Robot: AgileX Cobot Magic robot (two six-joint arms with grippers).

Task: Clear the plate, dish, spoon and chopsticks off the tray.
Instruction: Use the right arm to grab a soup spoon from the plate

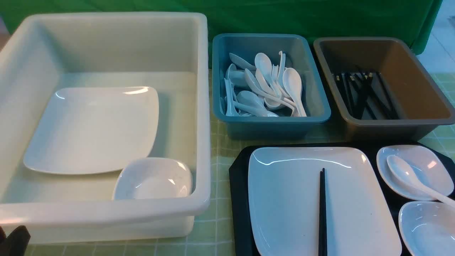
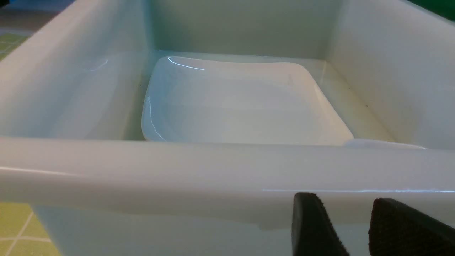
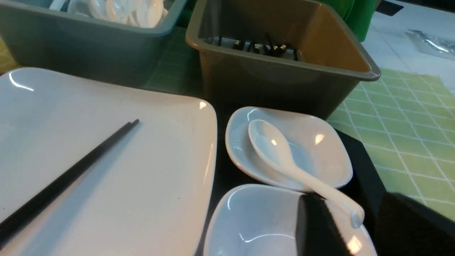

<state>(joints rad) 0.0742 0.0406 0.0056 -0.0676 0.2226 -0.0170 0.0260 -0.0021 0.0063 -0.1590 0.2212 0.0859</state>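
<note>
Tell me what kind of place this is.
Probably a canteen-style dish-sorting station, perhaps staged: a teal bin of soup spoons, a brown bin of chopsticks, a white tub holding crockery, beside a loaded tray.

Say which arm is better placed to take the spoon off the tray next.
Right. The right pincer, open, hangs by the handle end of the spoon, over the tray. The left pincer sits outside the near wall of the white tub, away from the tray.

I see the tray (image 1: 240, 185) right of the tub (image 1: 203, 106); on it, chopsticks (image 1: 322, 213) lie on the plate (image 1: 284, 199), the spoon (image 1: 405, 176) in a dish (image 1: 432, 177) rightward.
</note>
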